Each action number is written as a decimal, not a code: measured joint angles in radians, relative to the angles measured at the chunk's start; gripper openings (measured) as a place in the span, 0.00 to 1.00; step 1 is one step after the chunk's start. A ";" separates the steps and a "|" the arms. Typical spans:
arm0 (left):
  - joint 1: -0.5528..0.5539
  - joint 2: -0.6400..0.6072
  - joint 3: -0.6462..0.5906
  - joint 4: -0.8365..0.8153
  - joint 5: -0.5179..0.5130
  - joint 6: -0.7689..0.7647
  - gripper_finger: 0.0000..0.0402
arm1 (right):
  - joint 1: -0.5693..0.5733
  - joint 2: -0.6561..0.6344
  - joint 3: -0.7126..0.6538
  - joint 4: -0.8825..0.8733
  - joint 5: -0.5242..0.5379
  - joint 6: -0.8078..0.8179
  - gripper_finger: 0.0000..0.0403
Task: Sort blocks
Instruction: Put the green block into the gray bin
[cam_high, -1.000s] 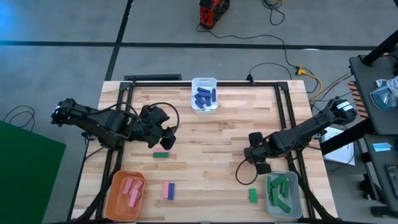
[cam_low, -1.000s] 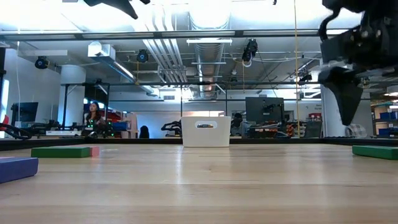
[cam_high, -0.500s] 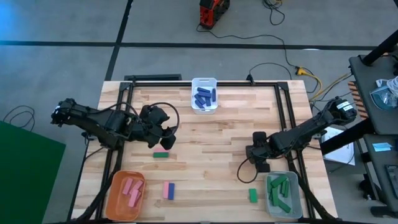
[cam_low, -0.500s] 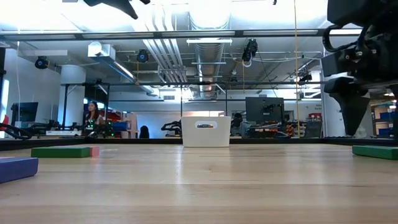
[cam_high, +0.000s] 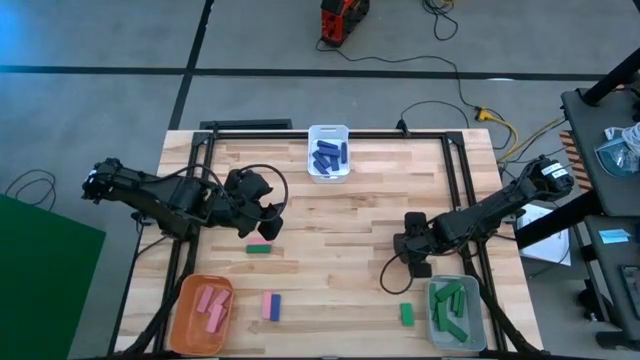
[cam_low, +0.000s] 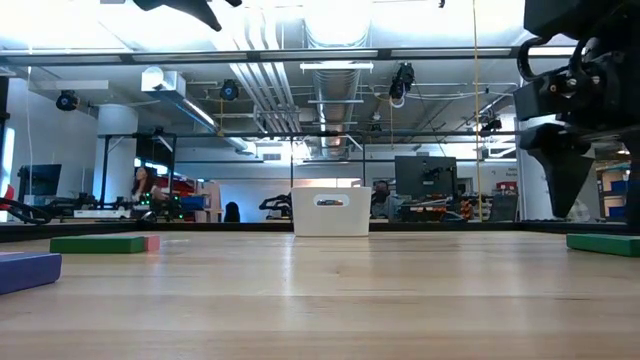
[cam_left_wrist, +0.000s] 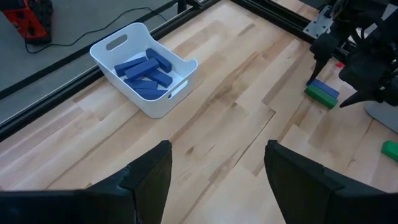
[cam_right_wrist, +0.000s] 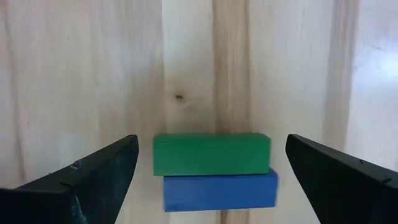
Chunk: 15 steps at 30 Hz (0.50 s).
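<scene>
My right gripper stands open, pointing down over a green block and a blue block that lie side by side on the table; one finger is on either side of the pair, touching neither. In the high view this gripper hides the pair. My left gripper hovers open and holds nothing, just beyond a green block with a pink block against it. Another green block lies near the front. A pink block and a blue block lie together at the front left.
A white bin with blue blocks stands at the far edge's middle. An orange bin with pink blocks is at the near left corner. A grey bin with green blocks is at the near right. A black frame borders the table.
My right gripper has come down a little over the green and blue pair of blocks, staying open.
</scene>
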 joint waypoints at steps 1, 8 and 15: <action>0.000 0.000 0.000 0.000 0.000 0.000 0.58 | 0.000 0.000 0.000 0.005 -0.007 0.006 0.99; 0.000 0.000 0.000 0.000 0.000 0.000 0.58 | 0.000 0.000 -0.044 0.017 -0.011 0.036 0.99; 0.000 0.000 0.000 0.007 0.000 0.000 0.58 | 0.000 0.000 -0.082 0.029 -0.011 0.050 0.99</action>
